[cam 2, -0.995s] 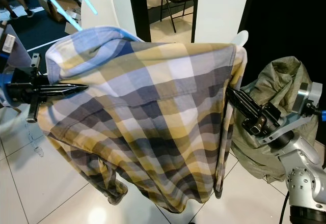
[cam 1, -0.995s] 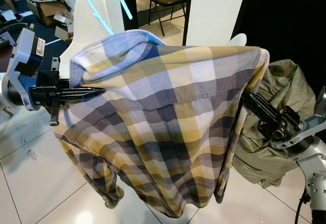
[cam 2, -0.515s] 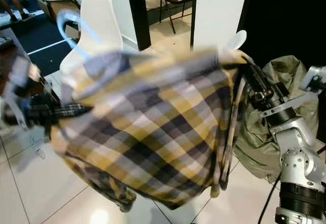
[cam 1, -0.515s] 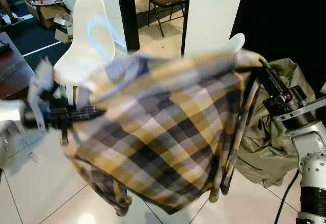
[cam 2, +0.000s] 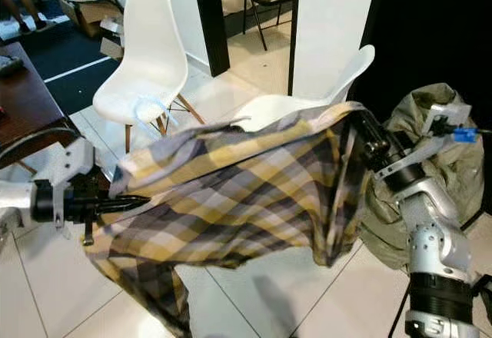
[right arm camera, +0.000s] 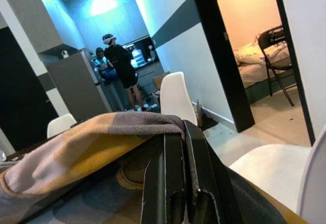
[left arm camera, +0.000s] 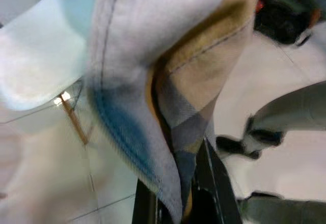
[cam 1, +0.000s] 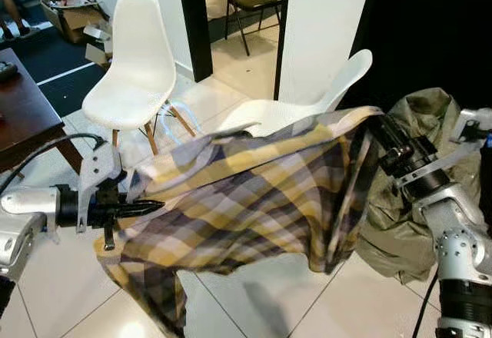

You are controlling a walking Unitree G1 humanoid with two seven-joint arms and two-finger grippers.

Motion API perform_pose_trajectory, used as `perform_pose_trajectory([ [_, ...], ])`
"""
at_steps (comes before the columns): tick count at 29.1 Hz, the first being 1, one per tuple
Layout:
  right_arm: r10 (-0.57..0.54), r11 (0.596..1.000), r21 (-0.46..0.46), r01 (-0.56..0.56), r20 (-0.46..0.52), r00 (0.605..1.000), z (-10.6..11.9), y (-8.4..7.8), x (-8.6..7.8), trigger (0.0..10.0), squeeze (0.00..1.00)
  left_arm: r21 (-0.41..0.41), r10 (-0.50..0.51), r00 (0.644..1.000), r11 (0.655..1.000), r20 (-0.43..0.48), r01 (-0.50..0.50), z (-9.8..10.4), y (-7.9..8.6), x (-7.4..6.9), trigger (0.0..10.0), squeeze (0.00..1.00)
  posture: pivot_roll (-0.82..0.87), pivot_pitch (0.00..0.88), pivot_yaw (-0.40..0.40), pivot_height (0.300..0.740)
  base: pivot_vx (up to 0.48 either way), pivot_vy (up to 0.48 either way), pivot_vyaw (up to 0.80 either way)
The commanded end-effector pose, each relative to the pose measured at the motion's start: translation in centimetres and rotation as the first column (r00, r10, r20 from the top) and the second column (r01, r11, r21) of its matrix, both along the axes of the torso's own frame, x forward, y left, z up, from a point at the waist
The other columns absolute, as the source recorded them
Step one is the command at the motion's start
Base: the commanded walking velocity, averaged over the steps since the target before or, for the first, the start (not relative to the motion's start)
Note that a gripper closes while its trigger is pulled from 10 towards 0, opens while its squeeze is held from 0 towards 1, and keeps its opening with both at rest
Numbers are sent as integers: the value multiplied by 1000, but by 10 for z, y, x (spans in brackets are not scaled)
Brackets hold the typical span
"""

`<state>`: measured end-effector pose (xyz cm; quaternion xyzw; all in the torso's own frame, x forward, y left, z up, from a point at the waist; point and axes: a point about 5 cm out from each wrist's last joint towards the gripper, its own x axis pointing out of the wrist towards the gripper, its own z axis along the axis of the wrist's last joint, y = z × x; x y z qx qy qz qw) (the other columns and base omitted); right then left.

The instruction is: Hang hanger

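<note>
**Shirt stretched between two grippers, no rail in sight**

White floor tiles ran under the scene, with a white chair to the far left and a second white chair behind the plaid shirt. An olive bag slumped at the right.

The shirt hung slack across the middle, spanning both arms. A pale blue hanger was faintly visible at the collar, blurred against the far chair. To do this step well, I judged the robot should keep both ends level, hold tension so the hanger does not slip out, and find a rail first.

The left gripper reached rightward at low height, fingers pinched together on the shirt's left edge. The right gripper angled up and leftward, clamped on the shirt's right shoulder.
</note>
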<state>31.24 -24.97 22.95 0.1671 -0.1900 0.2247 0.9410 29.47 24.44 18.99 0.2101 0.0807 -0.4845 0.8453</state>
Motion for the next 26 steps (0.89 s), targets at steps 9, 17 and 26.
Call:
perform_pose_trajectory([
  [9,-167,983,-73,170,42,985,9,-20,-5,0,0,210,546,832,806,100,-554,-18,45,28,10000,0,-35,120,77,740,0,0,0],
  [17,-113,960,-269,75,-128,985,-26,11,-1,0,0,269,640,720,668,268,-694,-5,45,38,10000,0,-34,125,76,740,0,0,0],
  [26,181,901,-365,-233,-172,968,-35,57,-20,0,0,326,599,727,650,337,-686,-6,31,48,10000,0,-38,130,78,740,0,0,0],
])
